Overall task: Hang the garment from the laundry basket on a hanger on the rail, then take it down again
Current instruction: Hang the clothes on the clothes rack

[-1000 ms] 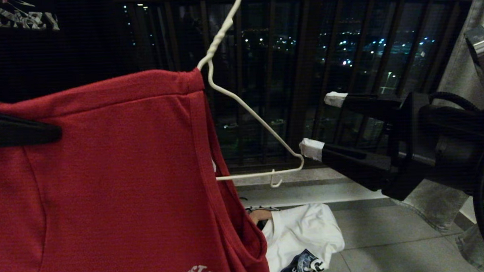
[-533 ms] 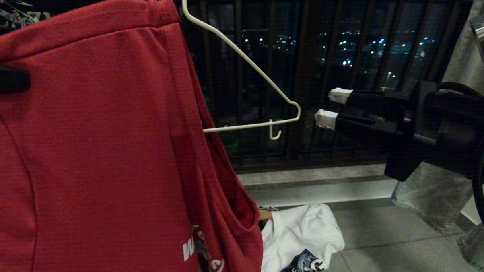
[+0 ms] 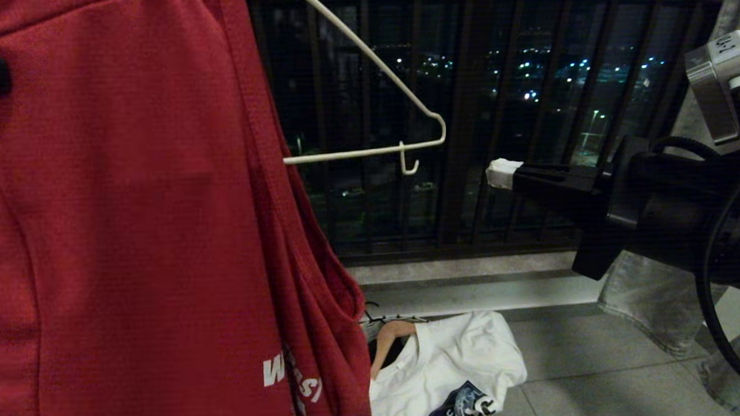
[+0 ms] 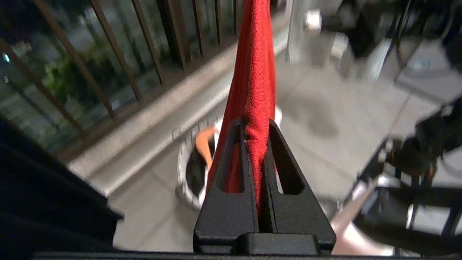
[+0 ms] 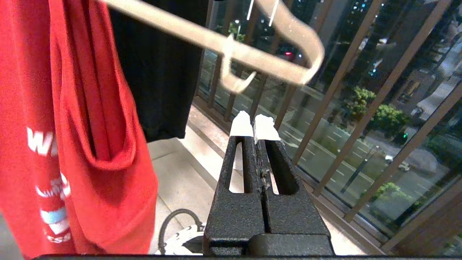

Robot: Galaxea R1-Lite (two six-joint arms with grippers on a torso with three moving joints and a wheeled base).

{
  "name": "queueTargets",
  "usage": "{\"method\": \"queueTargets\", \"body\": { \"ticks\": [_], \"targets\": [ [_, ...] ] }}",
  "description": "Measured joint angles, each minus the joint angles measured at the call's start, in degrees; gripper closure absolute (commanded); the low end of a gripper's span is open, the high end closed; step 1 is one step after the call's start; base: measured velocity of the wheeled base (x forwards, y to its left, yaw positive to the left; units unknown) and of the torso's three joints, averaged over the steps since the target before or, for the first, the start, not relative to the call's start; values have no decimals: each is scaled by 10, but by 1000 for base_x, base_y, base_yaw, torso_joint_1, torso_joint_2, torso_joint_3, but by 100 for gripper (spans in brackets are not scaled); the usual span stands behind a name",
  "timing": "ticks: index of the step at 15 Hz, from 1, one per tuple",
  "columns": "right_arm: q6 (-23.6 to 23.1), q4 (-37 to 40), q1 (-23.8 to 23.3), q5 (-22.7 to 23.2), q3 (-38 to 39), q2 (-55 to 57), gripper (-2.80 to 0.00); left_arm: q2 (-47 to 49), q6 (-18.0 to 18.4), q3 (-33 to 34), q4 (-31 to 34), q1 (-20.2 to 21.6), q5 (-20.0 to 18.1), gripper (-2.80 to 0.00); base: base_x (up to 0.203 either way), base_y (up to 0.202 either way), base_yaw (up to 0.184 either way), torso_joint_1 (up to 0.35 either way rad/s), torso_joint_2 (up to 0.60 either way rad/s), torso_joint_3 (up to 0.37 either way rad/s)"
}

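The red garment [image 3: 130,210] fills the left of the head view, draped over one side of the white wire hanger [image 3: 403,102]. The hanger's other shoulder and notch hook stick out bare to the right. My left gripper [image 4: 257,124] is shut on a fold of the red fabric; only a black bit of it shows at the head view's left edge. To the right and a little below the hanger's bare end, my right gripper [image 3: 498,173] is shut on nothing [image 5: 254,124]. Below, the laundry basket [image 4: 182,169] stands on the floor. The rail is out of view.
A white T-shirt [image 3: 461,359] with a dark print and a wooden hanger [image 3: 390,336] lie at the basket. Dark window railing bars [image 3: 466,137] stand behind. A black T-shirt [image 5: 162,65] hangs behind the red one. Grey fabric [image 3: 650,309] hangs at the right.
The garment and hanger have risen in the head view. My right gripper's jaws, wide open at the hanger's bare end a second ago, have shut on nothing as the hanger lifted away.
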Motion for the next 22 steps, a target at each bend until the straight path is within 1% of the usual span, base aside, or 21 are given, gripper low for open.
{"method": "queueTargets", "body": {
  "ticks": [1,3,6,9,11,13,14,16,18,20,21,22],
  "targets": [
    [-8,0,0,0,2,-1,0,-1,-9,1,-15,0,0,0,0,0,0,0,0,0],
    [-25,4,3,0,8,-3,0,-6,-16,3,-21,0,0,0,0,0,0,0,0,0],
    [-17,4,10,0,-2,18,0,-15,-22,6,-22,-1,-1,0,0,0,0,0,0,0],
    [50,13,54,0,-19,54,0,-15,-21,6,-21,-1,-1,0,0,0,0,0,0,0],
    [79,73,79,4,-35,68,0,-12,-21,5,-22,-1,-1,0,0,0,0,0,0,0],
    [122,135,100,16,-59,74,0,-10,-20,3,-22,-1,-1,0,0,0,0,0,0,0],
    [131,171,108,19,-72,77,-280,-10,-20,1,-23,-1,-1,0,0,0,0,0,0,0],
    [141,246,114,26,-106,79,-280,-10,-19,1,-27,-1,-1,0,0,0,0,0,0,0],
    [167,298,117,46,-132,77,-280,-11,-19,4,-27,-1,0,0,0,0,0,0,0,0],
    [178,306,119,54,-145,76,-280,-12,-19,5,-26,-1,-1,0,0,0,0,0,0,0],
    [196,306,122,55,-151,76,-280,-12,-19,6,-26,-1,-1,0,0,0,0,0,0,0],
    [227,306,125,59,-162,76,-280,-13,-18,10,-26,-1,-1,0,0,0,0,0,0,0]
  ]
}}
